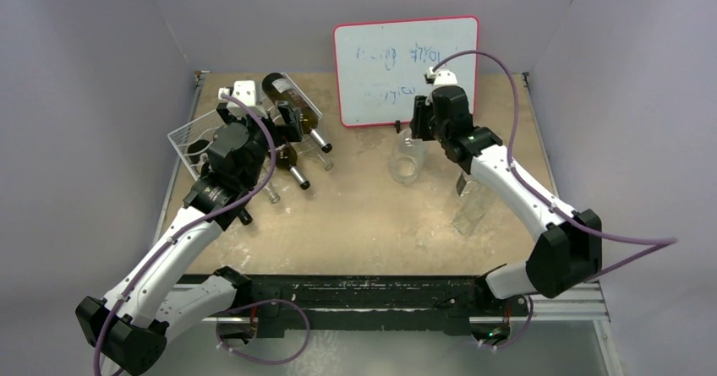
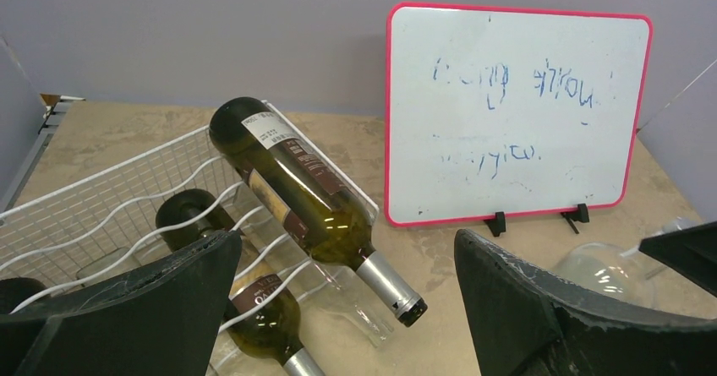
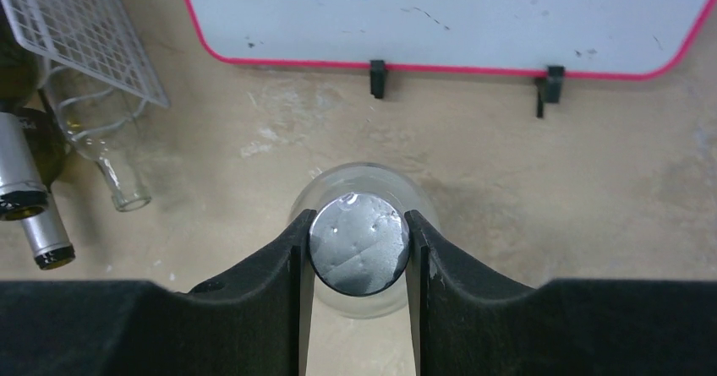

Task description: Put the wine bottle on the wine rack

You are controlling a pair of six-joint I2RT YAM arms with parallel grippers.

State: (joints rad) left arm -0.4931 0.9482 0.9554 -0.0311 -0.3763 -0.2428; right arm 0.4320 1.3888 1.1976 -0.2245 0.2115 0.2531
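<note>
The white wire wine rack [image 1: 190,135] stands at the back left and also shows in the left wrist view [image 2: 101,182]. A dark green bottle [image 2: 296,190] lies on its top tier, neck toward the table's middle. A second green bottle [image 2: 262,317] and a clear empty one [image 2: 355,308] lie on the tier below. My left gripper [image 2: 342,241] is wide open and empty, just in front of the rack. My right gripper [image 3: 359,224] is shut on the silver cap of a clear wine bottle [image 3: 359,245]. That bottle [image 1: 406,160] is held tilted in front of the whiteboard.
A pink-framed whiteboard [image 1: 406,68] stands on two feet at the back centre. Another clear glass bottle [image 1: 467,207] stands under my right forearm. Grey walls close in the table on three sides.
</note>
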